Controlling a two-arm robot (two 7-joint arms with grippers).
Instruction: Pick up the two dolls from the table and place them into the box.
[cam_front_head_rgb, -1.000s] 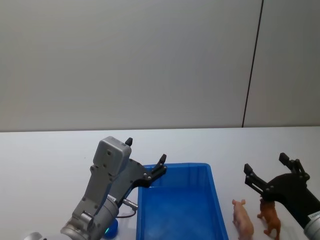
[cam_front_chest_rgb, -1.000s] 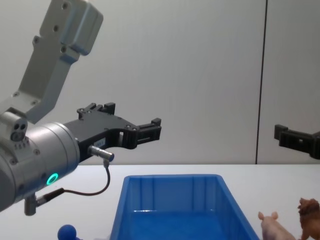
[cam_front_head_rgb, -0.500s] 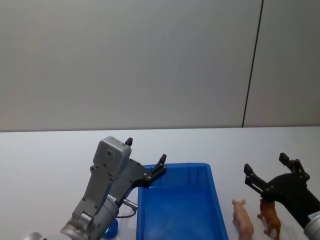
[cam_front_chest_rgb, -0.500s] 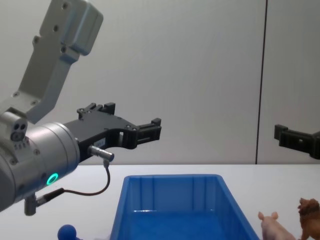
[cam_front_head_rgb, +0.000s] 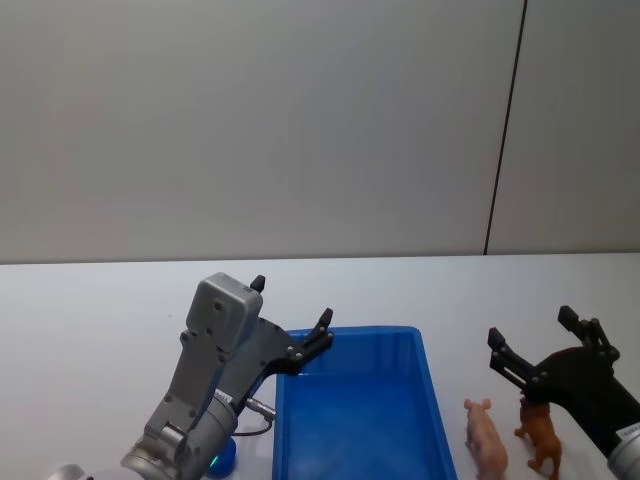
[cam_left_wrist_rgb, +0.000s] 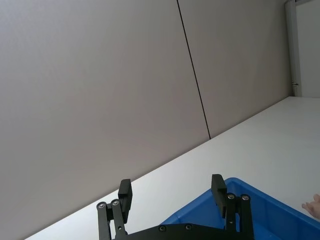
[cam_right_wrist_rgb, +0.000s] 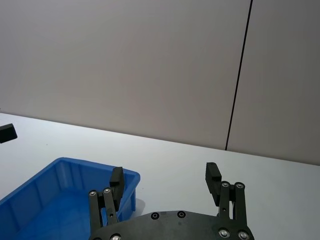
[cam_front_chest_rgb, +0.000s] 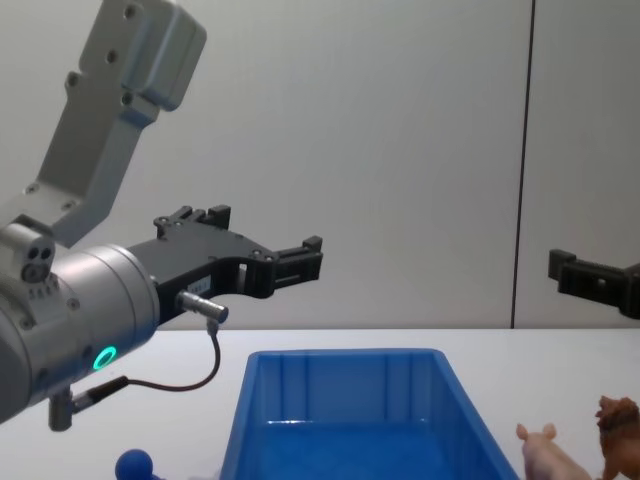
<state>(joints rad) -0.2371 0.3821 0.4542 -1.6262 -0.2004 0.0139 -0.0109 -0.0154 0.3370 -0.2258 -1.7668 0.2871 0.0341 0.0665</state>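
Looking down from the head camera, I see the pig (cam_front_head_rgb: 485, 437) and lion (cam_front_head_rgb: 540, 436) standing side by side on the table (cam_front_head_rgb: 90, 320), just right of the box (cam_front_head_rgb: 350, 332), whose near end the frame cuts off. My right gripper (cam_front_head_rgb: 530, 325) hangs above them, fingers apart. My left gripper (cam_front_head_rgb: 291, 300), fingers likewise apart, hovers at the box's far left corner. From the chest camera, both dolls' legs are cut off.

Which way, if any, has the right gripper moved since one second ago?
No. In the head view the right gripper stands as before against the pig and box.
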